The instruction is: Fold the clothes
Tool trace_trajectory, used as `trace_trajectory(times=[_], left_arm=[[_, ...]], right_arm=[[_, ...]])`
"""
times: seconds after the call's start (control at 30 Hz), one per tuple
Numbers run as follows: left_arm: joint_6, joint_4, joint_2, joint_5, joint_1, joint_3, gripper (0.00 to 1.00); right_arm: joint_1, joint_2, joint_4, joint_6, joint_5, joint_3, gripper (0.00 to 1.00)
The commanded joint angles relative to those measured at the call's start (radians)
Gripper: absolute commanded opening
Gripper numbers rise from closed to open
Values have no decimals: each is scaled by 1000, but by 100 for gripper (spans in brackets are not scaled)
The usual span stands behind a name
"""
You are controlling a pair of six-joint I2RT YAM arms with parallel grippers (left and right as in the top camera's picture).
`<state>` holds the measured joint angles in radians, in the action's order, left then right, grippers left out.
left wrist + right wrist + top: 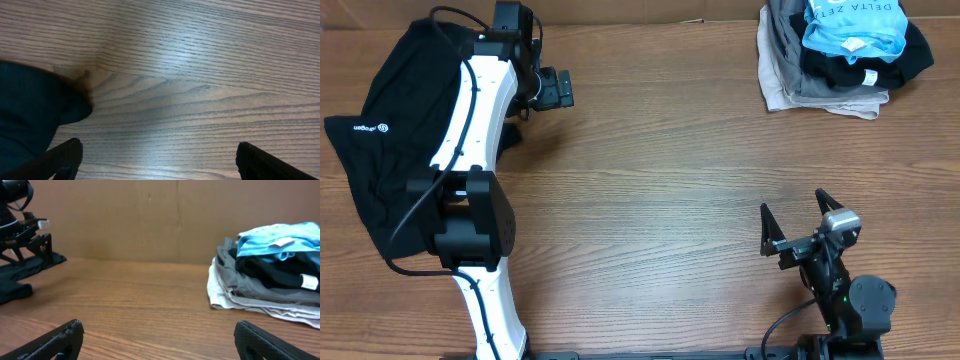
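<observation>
What worried me most was the left arm (480, 100) lying across the black top (380, 170). Any sweep of that arm, I judged, could snag the soft cloth and bunch it instead of spreading it. The left claw (552, 90) hung spread wide over bare worktop (660, 170), holding nothing. In its own wrist view only a dark fold of the garment showed at the left, just beside one finger (65, 155). A grab from there would probably catch only an edge and drag the rest into a heap. The right claw (793, 203) also stood spread and empty, near the front right and well apart from both garments. That would leave any two-handed flattening with a long reach.

At the back right, the light blue T-shirt (850, 25) topped a pile (820, 90) of grey, black and pale garments. I thought a careless pull on it might bring the layers beneath along or tip the stack.

The black top itself lay loose and unfolded at the far left of the worktop. It was rumpled, with uneven edges, and a small white logo (370, 128) faced up. The blue T-shirt looked roughly folded, with white lettering on it.
</observation>
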<state>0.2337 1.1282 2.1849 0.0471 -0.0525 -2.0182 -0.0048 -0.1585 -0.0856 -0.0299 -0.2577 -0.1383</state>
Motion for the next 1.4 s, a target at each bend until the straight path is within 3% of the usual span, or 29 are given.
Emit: trace_trajectory(times=[0.0,0.2,0.5,1.37], left_arm=[[6,-3,2,-6,-7,3,100],[6,-4,2,-6,-7,3,100],[6,-4,2,-6,-7,3,100],[6,-3,-24,-6,-13,3,100]], right_arm=[[2,64,26,7,43,54,100],[-6,133,110,8,65,132,100],[-6,156,14,5,105,131,100],[-6,156,19,4,104,130,100]])
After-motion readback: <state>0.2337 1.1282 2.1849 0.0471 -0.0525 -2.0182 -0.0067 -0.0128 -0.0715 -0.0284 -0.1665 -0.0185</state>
